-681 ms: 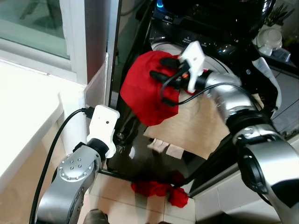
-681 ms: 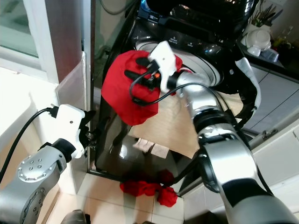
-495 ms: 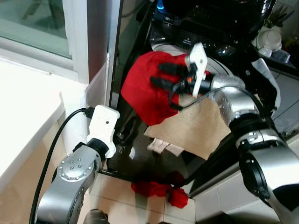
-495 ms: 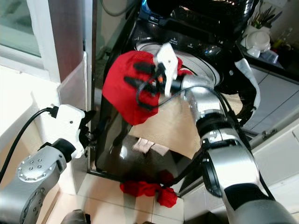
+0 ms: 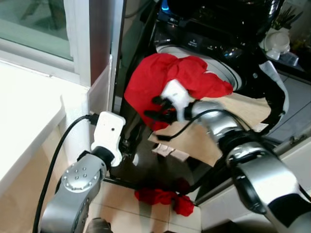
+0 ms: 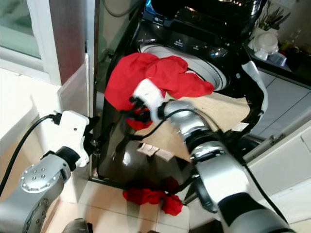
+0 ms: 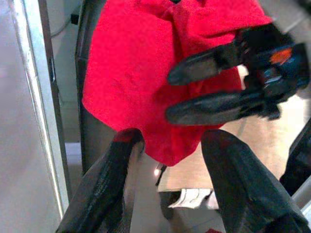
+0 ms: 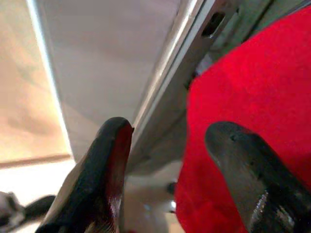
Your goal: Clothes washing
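The right gripper (image 5: pixel 154 108), fingers spread wide, holds nothing and sits against the lower edge of the red cloth (image 5: pixel 167 80) draped over the washing machine (image 5: pixel 214 41) rim. The left gripper (image 7: pixel 170 160) hangs open below. Two red garments: this one, and a second red cloth (image 5: pixel 165 198) on the floor, beside a tan board (image 5: pixel 214 131)

Silver arms, white wrist modules, black cables and fingers.

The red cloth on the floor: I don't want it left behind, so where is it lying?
The second red cloth lies crumpled on the tiled floor at the foot of the black washing machine, below the brown board.
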### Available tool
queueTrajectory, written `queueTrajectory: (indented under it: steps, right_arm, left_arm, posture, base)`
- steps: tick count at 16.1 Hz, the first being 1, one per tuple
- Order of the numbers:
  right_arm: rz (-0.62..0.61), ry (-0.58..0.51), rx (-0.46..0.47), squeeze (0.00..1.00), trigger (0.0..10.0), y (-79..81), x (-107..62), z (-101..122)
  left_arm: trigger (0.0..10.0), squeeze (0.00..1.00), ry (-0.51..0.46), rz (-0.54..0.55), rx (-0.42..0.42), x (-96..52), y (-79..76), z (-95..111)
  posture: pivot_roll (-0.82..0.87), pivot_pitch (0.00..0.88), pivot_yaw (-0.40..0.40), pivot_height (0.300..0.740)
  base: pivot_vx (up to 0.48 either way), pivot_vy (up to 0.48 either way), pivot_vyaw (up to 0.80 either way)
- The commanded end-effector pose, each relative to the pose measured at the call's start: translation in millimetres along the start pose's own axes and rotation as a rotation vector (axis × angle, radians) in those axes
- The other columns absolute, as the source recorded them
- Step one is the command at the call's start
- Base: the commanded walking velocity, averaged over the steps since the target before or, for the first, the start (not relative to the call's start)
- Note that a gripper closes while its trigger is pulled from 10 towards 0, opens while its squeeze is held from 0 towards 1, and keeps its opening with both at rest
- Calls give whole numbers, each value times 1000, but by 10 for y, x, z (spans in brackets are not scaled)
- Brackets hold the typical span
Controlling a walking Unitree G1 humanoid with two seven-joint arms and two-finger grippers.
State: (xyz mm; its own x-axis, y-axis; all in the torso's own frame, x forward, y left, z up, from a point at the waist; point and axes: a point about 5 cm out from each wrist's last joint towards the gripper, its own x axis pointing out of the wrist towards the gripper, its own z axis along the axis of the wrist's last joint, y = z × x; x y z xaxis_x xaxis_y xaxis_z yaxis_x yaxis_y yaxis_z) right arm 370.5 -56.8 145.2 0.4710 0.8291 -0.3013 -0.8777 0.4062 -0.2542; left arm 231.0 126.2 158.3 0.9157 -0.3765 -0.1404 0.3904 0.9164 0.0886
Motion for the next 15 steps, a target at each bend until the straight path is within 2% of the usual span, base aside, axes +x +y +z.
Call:
queueTrajectory:
  steps: [1,3,6,9,10,11,12,14,15]
  right_arm:
    - [-53,79,-87,247,10000,-58,-29,-41]
    - [-123,123,-128,243,10000,-92,-18,-50]
    - [-407,251,-299,243,10000,-340,-132,-41]
    - [-575,260,-367,235,10000,-536,-262,61]
    - [-666,259,-394,235,10000,-639,-345,117]
    - [-813,255,-420,235,10000,-791,-493,195]
    - [-863,255,-422,231,10000,-839,-547,215]
    - [-1045,255,-412,235,10000,-1020,-800,265]
    - [-1093,258,-412,235,10000,-1068,-876,279]
  left_arm:
    - [10000,0,-20,-9,1,-8,-54,50]
    - [10000,0,-21,-7,1,-12,-60,54]
    - [10000,0,-21,-1,5,-27,-57,61]
    - [10000,0,-19,1,3,-32,-59,64]
    - [10000,0,-17,0,3,-30,-61,62]
    - [10000,0,-17,-2,2,-17,-61,63]
    - [10000,0,-18,-5,2,-10,-61,65]
    - [10000,0,-20,-17,3,20,-68,70]
    - [10000,0,-21,-20,4,30,-66,73]
  posture:
    - [199,0,-281,740]
    - [203,0,-284,740]
    - [209,0,-282,740]
    - [212,0,-280,740]
    - [212,0,-280,740]
    - [201,0,-274,740]
    - [194,0,-270,740]
    - [181,0,-261,740]
    - [177,0,-258,740]
  base:
    - [0,0,0]
    - [0,0,0]
    - [0,0,0]
    - [0,0,0]
    - [0,0,0]
    - [0,0,0]
    - [0,0,0]
    - [0,0,0]
    - [0,0,0]
